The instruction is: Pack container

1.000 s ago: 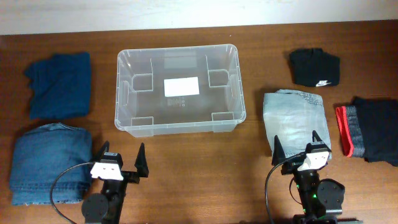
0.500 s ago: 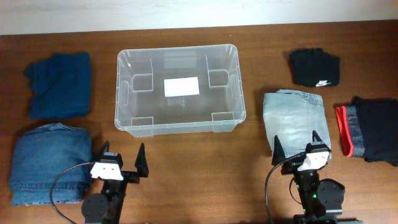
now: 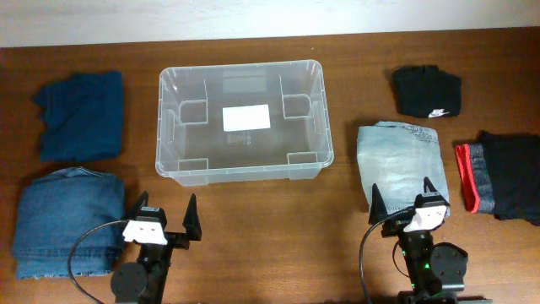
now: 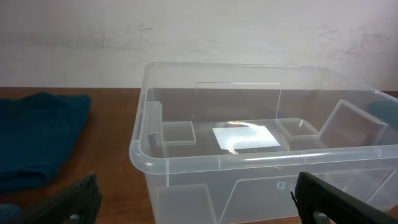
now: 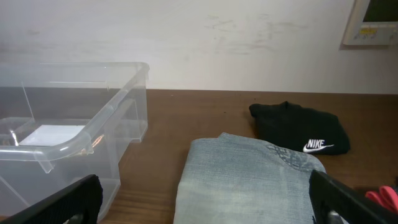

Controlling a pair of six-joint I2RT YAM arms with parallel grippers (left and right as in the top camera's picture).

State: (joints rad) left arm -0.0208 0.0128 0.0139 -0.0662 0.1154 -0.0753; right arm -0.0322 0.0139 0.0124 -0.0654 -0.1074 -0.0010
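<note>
From overhead I see the container sitting upright on the bench, toward the far side and a little left of centre. Its top is open and a white label shows through on its base.

My left pincer sits at the near edge, just short of the container's near left corner. Its jaws are spread wide apart over bare wood. The left wrist camera looks straight at the container's near wall.

My right pincer is also spread wide, with its tips over the near edge of a folded pair of pale jeans. They do not touch the cloth.

Left of the container lie a dark blue folded garment and, nearer me, folded blue jeans. On the right, beyond the pale jeans, is a black Nike garment. A dark garment with a red band lies at the far right edge.
</note>
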